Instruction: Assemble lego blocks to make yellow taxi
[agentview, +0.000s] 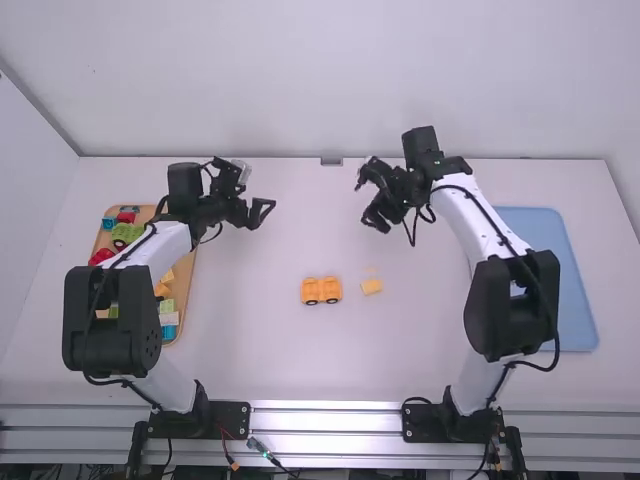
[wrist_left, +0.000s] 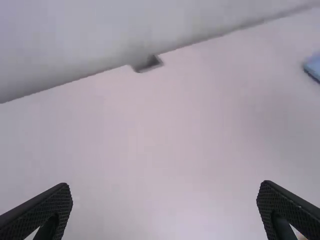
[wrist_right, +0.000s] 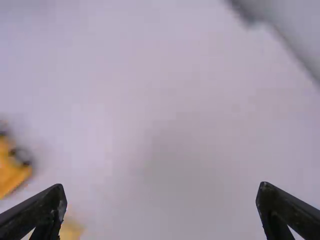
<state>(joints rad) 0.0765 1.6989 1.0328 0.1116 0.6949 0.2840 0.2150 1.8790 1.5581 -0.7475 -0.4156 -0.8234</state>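
- Silver rails (agentview: 325, 418) run along the near edge, with cables (agentview: 270, 456) trailing over them between the two arm bases.
- Taxi so far: an orange-yellow wheeled piece (agentview: 321, 290) sitting around the middle of the counter (agentview: 270, 355), dark wheels showing on the side toward the camera.
- Single yellow brick (agentview: 372, 286) lies flat near it, on the right arm's side. They're close but not touching.
- Left gripper (agentview: 258, 188) hangs over the far part of the counter, between the tan tray and the middle. Jaws are released and wide apart, nothing in them.
- Right gripper (agentview: 364, 205) is up over the far part too, beyond the yellow brick. Same deal, jaws spread wide and empty.
- Right wrist view catches a blurry bit of the wheeled piece, plus the brick partly hidden behind one of the jaws.
- Tan tray (agentview: 188, 290) is way over on the left with a bunch of loose blocks: red (agentview: 103, 257), green (agentview: 125, 233), yellow, blue and whitish ones. The left arm (agentview: 160, 250) covers a chunk of it, so no clue on the full count.
- Blue tray (agentview: 560, 270) lies on the right, partly behind the right arm (agentview: 475, 220).
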